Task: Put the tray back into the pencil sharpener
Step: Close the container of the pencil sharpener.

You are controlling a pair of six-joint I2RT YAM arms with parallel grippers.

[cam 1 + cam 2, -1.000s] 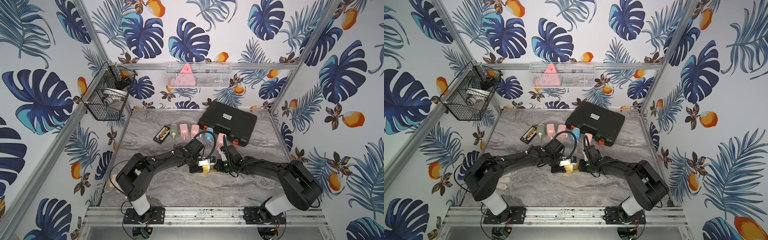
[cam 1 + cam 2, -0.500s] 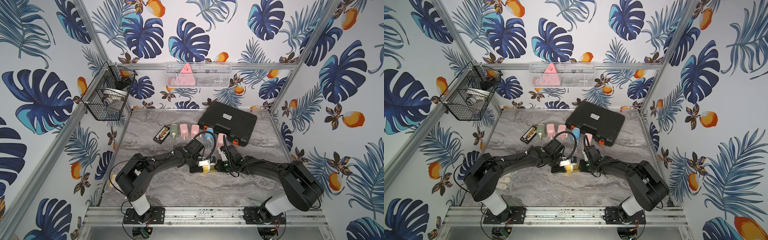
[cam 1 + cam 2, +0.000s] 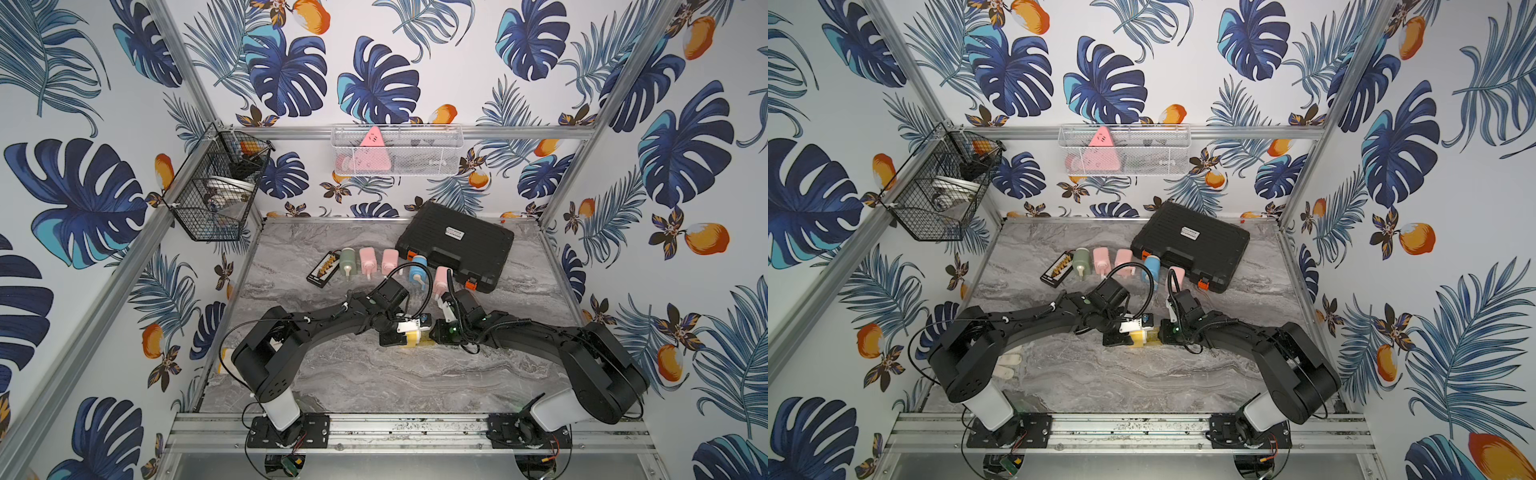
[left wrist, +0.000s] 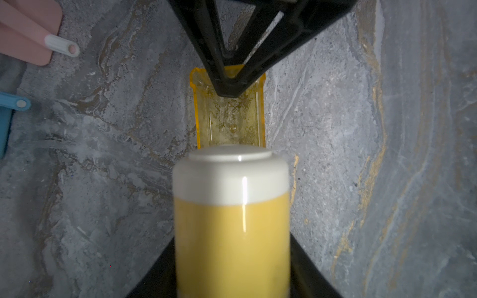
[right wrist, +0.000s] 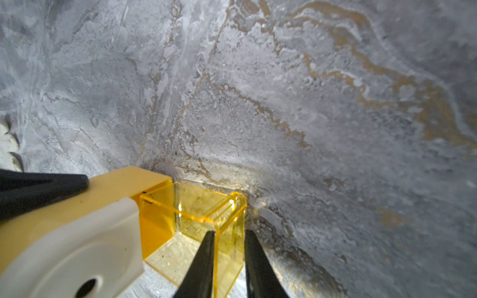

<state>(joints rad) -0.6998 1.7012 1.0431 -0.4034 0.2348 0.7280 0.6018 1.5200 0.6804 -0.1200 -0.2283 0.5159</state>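
left gripper (image 3: 402, 332): fingers clamped on the pencil sharpener (image 4: 231, 222), held low at mid tabletop (image 3: 374, 386). right gripper (image 5: 229, 232): fingers pinched across the end wall of the tray (image 4: 229, 121). the tray sits only part-way in the sharpener's slot. i judge i should keep it square, push straight and slowly against the braced body, and release once flush.

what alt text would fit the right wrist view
The right gripper grips the end wall of a clear yellow tray that is partly slid into a yellow and white pencil sharpener. A grey marbled table fills the rest.
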